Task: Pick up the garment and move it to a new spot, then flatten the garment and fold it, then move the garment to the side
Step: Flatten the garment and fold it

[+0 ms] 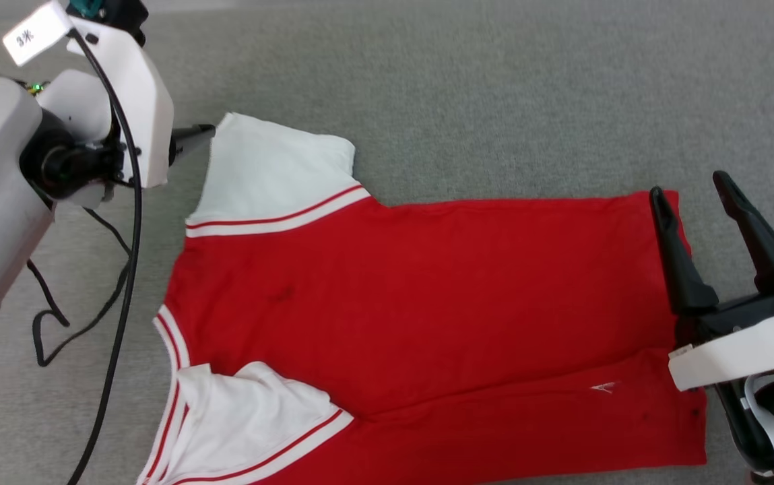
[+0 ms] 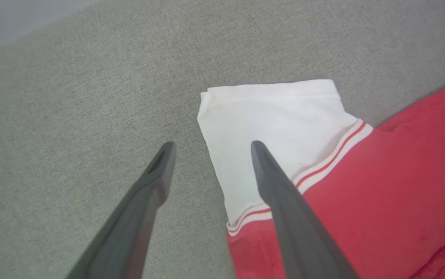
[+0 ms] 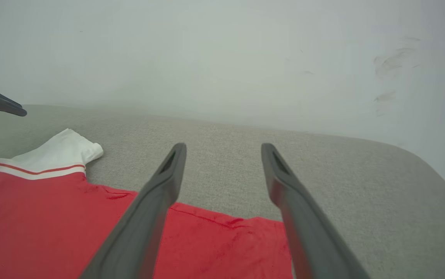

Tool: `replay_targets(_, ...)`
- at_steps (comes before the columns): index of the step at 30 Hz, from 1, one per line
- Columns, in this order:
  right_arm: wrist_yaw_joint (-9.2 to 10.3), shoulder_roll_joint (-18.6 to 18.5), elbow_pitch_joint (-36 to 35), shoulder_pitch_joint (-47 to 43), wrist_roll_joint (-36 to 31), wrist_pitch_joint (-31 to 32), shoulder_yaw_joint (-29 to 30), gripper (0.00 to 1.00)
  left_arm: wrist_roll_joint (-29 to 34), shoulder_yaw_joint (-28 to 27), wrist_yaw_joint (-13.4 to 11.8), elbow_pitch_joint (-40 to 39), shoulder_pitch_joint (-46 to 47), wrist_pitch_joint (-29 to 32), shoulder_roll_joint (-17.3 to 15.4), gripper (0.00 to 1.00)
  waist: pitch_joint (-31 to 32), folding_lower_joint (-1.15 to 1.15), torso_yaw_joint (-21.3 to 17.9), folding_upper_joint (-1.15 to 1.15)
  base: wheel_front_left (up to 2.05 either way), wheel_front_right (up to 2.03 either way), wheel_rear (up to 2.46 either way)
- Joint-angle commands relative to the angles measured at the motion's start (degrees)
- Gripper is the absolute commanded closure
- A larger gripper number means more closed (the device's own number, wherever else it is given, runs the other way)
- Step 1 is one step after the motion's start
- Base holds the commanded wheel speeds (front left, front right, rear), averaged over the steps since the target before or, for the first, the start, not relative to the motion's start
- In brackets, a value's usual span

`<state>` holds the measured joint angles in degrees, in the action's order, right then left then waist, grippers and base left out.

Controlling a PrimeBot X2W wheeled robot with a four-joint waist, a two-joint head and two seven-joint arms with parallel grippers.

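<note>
**Lying flat between two open claws**

Spread across a grey fabric surface [image 1: 494, 101], the garment [image 1: 427, 303] lies with its collar end toward the robot's left and its hem toward the right. Its red body is mostly smooth, with one long crease [image 1: 514, 384] running along the near part. The far white sleeve [image 1: 272, 168] sticks out flat from the shoulder, edged by striped trim. The near sleeve [image 1: 245, 404] is rumpled and lies partly over the red cloth. A small white mark [image 1: 603, 387] shows near the hem.

The left claw [image 2: 212, 144] is spread wide and holds nothing. In the left wrist view one finger lies over the far sleeve and the other over bare grey fabric, so the sleeve's outer edge runs between them. In the head view only its dark tip shows, just beside that sleeve.

The right claw [image 1: 688, 184] is also spread wide and empty. It sits at the far corner of the hem — one finger over red cloth, the other over the grey surface beyond it. Neither claw touches the cloth.

A black cable [image 1: 117, 269] hangs from the left arm, and a pale wall [image 3: 222, 58] rises behind the surface.
</note>
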<state>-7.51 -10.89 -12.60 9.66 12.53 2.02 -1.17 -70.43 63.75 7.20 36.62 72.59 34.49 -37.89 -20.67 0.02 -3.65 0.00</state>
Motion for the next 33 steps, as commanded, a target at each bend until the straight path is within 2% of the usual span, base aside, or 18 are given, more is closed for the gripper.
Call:
replay_targets(1,0.05,0.3,-0.3,1.4,-0.2,-0.4,0.1,0.0,-0.2,0.4,0.2,0.4,1.4,1.1,0.1,0.0,-4.1,-0.02,-2.2,0.0,0.0,0.0,0.0)
replay_targets(5,0.05,0.2,-0.6,2.9,-0.3,-0.6,-0.1,0.0,0.6,1.9,0.2,1.3,3.9,3.8,0.3,0.0,-6.9,-0.02,-3.1,0.0,0.0,0.0,0.0)
replay_targets(11,0.05,-0.2,0.0,4.8,-0.5,-1.0,-0.9,0.0,3.9,5.3,0.2,2.9,5.8,4.7,-0.3,0.0,-9.1,-0.02,-4.0,0.0,0.0,0.0,0.0)
replay_targets(17,0.05,-0.8,0.3,5.0,-0.7,-1.2,-0.4,0.0,3.3,7.8,0.2,3.1,3.1,7.6,-0.2,0.0,-9.3,-0.02,-4.1,0.0,0.0,0.0,0.0)
replay_targets(18,0.05,-0.9,0.3,5.0,-0.8,-1.2,-0.1,0.0,3.4,8.1,0.2,2.7,2.7,7.8,-0.4,1.0,-9.2,-0.02,-4.0,0.0,0.0,0.0,0.0)
replay_targets(22,0.06,-1.3,0.5,5.7,-0.6,-0.7,0.5,0.0,3.7,8.4,0.2,1.5,2.4,5.6,-0.7,1.0,-8.2,-0.02,-3.8,0.0,0.0,0.0,0.0)
replay_targets(27,0.05,-3.8,0.3,8.5,0.2,0.5,3.2,0.0,6.5,8.5,0.2,1.0,3.9,0.0,0.0,1.0,-6.1,-0.02,-2.8,0.0,0.0,0.0,0.0)
replay_targets(30,0.06,-7.3,0.7,11.0,1.8,4.5,3.9,0.0,7.1,8.8,0.2,-0.2,3.6,-3.0,0.9,1.0,-4.2,-0.02,-1.9,0.0,0.0,0.0,0.0)
replay_targets(33,0.05,-11.6,2.2,12.7,4.3,11.2,3.1,0.0,8.7,9.1,0.2,-1.8,2.7,-5.2,1.4,1.0,-2.5,-0.02,-0.7,0.0,0.0,0.0,0.0)
